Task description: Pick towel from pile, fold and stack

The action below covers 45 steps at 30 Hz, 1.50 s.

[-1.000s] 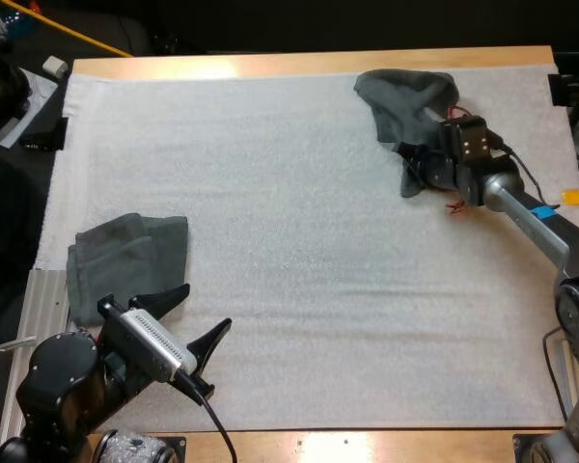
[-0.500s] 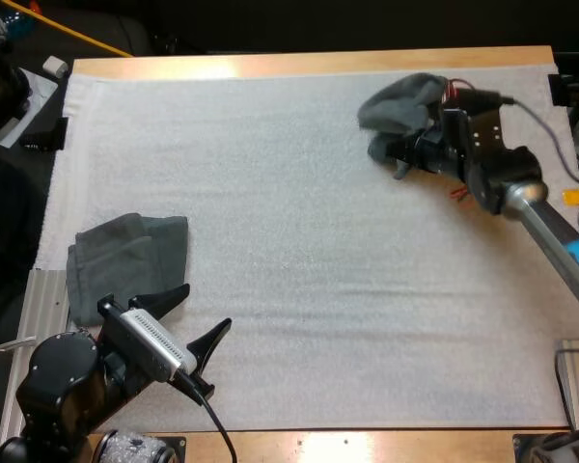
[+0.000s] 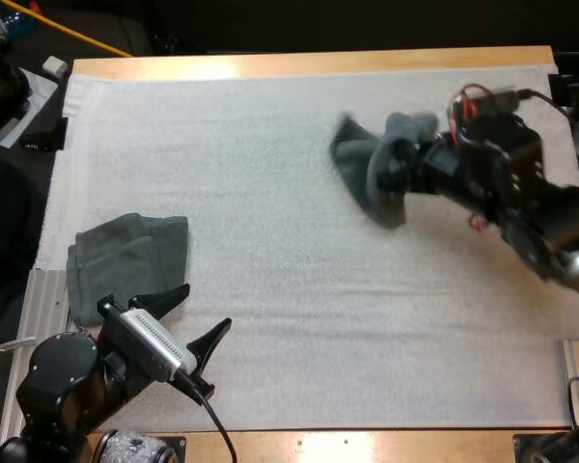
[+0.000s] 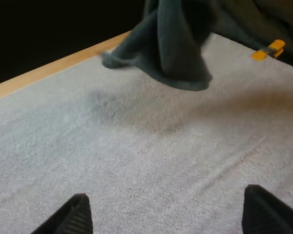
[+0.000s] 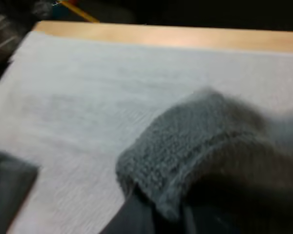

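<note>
Bunched grey towel (image 5: 195, 141), white mat (image 5: 88, 97), wooden table edge (image 5: 161, 34)

The hanging towel (image 3: 365, 178) clamped in the right jaws is dark grey-green cloth, matt, with a nubby looped pile. The folded towel (image 3: 125, 258) just beside the left jaws looks like the same cloth. Under both jaws the white mat (image 3: 270, 193) is fibrous, rough and matt. The counter (image 3: 309, 64) is smooth, faintly glossy wood.

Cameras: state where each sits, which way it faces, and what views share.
High view: behind the arms, looking forward and down over the mat; both arms show, left hand open, right hand gripping a towel.
Left wrist view: on the left arm, facing across the mat; its open fingers show.
Right wrist view: on the right arm, close over the gripped towel.
All three share that towel.
</note>
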Tool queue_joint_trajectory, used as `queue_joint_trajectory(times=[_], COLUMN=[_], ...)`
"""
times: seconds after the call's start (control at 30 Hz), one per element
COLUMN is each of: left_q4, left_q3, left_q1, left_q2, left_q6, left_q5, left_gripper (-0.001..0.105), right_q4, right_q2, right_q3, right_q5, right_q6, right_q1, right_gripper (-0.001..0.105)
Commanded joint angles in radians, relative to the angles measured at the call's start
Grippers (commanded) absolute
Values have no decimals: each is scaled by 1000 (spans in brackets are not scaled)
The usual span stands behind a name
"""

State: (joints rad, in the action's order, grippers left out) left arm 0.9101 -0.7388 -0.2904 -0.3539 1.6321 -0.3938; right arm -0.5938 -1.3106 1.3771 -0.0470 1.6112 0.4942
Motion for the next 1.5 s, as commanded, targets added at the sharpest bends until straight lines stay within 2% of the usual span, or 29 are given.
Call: queue_joint_trajectory(times=[0.0,0.33,0.5,0.67,0.93,1.0,1.07,1.17,1.23,1.27,1.33,1.47], left_q4=[-10,-5,-8,-7,-2,-3,-2,1,-4,-2,-2,-2], left_q3=[-6,-6,-6,-6,-6,-6,-7,-5,-5,-6,-7,-8], left_q1=[-6,-7,-4,-4,-3,-4,-5,-4,-6,-4,-5,-7], left_q2=[-1,2,2,-1,0,-3,-1,1,-3,-5,-3,-2], left_q6=[13,19,14,14,16,17,18,19,18,21,20,18], left_q5=[-9,-10,-8,-7,-7,-7,-7,-7,-7,-8,-9,-8], left_gripper=[61,61,61,61,62,62,62,62,62,62,62,62], right_q4=[-122,-429,-390,-247,-85,-76,-76,-85,-77,-83,-111,-190], right_q2=[87,176,156,76,-92,-115,-133,-138,-130,-133,-121,-91], right_q3=[10,19,-48,-129,-113,-110,-105,-91,-92,-77,-72,-62], right_q5=[3,-20,28,107,173,180,182,177,178,179,185,188], right_q6=[-4,-88,-84,-80,-81,-82,-80,-77,-91,-96,-94,-84], right_q1=[51,264,287,284,208,186,164,137,136,116,111,112], right_gripper=[1,1,1,0,1,7,23,60,57,76,77,61])
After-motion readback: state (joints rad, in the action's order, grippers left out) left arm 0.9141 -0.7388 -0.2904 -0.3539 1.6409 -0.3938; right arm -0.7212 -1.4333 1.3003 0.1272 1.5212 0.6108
